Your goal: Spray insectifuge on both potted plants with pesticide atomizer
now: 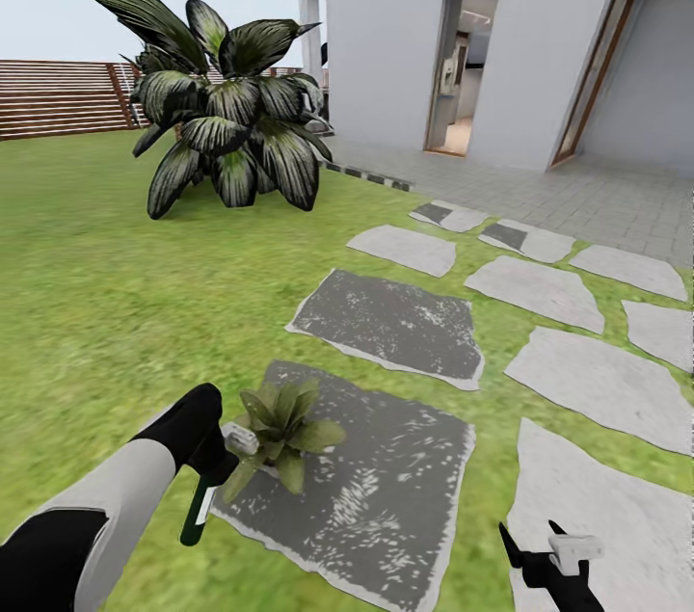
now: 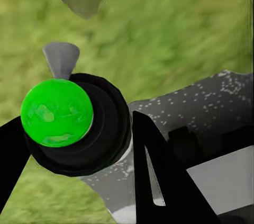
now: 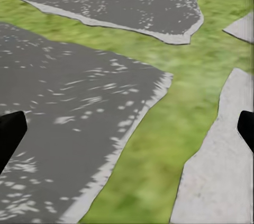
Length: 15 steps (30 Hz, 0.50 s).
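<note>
The pesticide atomizer [image 1: 200, 508] is gripped by the left gripper [image 1: 214, 464] beside a potted plant [image 1: 280, 426] at the stepping stone's [image 1: 386, 496] left edge. The right gripper [image 1: 540, 545] is held open, empty. Leaves could be missed if the nozzle is aimed away.

left arm [image 1: 106, 496]: grey sleeve, black ends | right hand [image 1: 540, 540]: black fingers, pale grey block

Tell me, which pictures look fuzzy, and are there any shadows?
Head view: sharp, flat light, no cast shadows beside the small green potted plant. Left wrist view: the round bright green and black atomizer looms large, with smeared grass behind. Right wrist view: the grass between grey stepping stones looks soft.
</note>
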### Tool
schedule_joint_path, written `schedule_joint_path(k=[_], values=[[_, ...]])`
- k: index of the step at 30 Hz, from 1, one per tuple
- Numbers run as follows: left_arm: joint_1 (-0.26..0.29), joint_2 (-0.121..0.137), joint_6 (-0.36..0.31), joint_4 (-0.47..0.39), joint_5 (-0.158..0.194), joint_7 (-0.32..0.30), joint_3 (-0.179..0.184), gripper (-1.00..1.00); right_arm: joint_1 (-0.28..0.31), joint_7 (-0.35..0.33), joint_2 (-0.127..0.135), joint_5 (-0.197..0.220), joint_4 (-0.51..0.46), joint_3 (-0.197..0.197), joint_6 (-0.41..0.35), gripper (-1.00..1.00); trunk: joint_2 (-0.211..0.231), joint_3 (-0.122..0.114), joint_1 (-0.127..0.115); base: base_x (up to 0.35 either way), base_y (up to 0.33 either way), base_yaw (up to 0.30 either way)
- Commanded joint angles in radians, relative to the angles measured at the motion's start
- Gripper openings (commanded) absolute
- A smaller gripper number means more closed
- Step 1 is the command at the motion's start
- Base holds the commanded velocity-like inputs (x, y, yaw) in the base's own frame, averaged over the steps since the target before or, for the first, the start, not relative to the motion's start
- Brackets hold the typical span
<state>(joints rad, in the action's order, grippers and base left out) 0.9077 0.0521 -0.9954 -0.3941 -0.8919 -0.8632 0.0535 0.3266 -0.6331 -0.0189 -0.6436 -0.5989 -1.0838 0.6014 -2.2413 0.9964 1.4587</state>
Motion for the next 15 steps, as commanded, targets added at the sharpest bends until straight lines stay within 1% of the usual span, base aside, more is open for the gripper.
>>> schedule_joint_path(k=[1,4,6,9,11,12,15], values=[[0.0,0.0,-0.003,-0.001,-0.006,-0.009,0.006,-1.0,0.002,-0.007,-0.001,-0.007,-0.001,-0.008,0.004,1.0,0.0,0.001,0.0,0.0,-0.274,0.044],[0.0,-0.001,-0.002,0.002,-0.002,-0.009,0.006,-1.0,0.002,-0.007,-0.001,-0.007,-0.001,-0.008,0.004,1.0,0.0,0.001,0.0,0.002,-0.273,0.139],[-0.001,-0.011,0.001,0.004,-0.001,-0.011,0.007,-1.0,0.002,-0.007,-0.001,-0.007,-0.001,-0.008,0.005,1.0,0.0,0.001,0.0,0.074,-0.202,0.22],[-0.004,-0.028,0.002,0.013,-0.002,-0.012,0.009,-1.0,0.002,-0.007,-0.001,-0.006,-0.002,-0.008,0.006,1.0,0.0,0.001,0.0,0.113,-0.071,0.078],[-0.017,-0.033,0.004,0.036,-0.01,-0.011,0.01,-1.0,0.002,-0.007,-0.001,-0.005,-0.002,-0.008,0.006,1.0,0.0,0.001,0.0,0.044,-0.016,0.017],[-0.023,-0.033,0.004,0.046,-0.019,-0.011,0.011,-1.0,0.002,-0.007,-0.001,-0.005,-0.002,-0.008,0.006,1.0,0.0,0.001,0.0,0.018,-0.006,-0.036],[-0.039,-0.035,0.005,0.056,-0.032,-0.012,0.011,-1.0,0.002,-0.007,-0.001,-0.006,-0.002,-0.008,0.006,1.0,0.0,0.001,0.0,0.007,-0.002,-0.175]])
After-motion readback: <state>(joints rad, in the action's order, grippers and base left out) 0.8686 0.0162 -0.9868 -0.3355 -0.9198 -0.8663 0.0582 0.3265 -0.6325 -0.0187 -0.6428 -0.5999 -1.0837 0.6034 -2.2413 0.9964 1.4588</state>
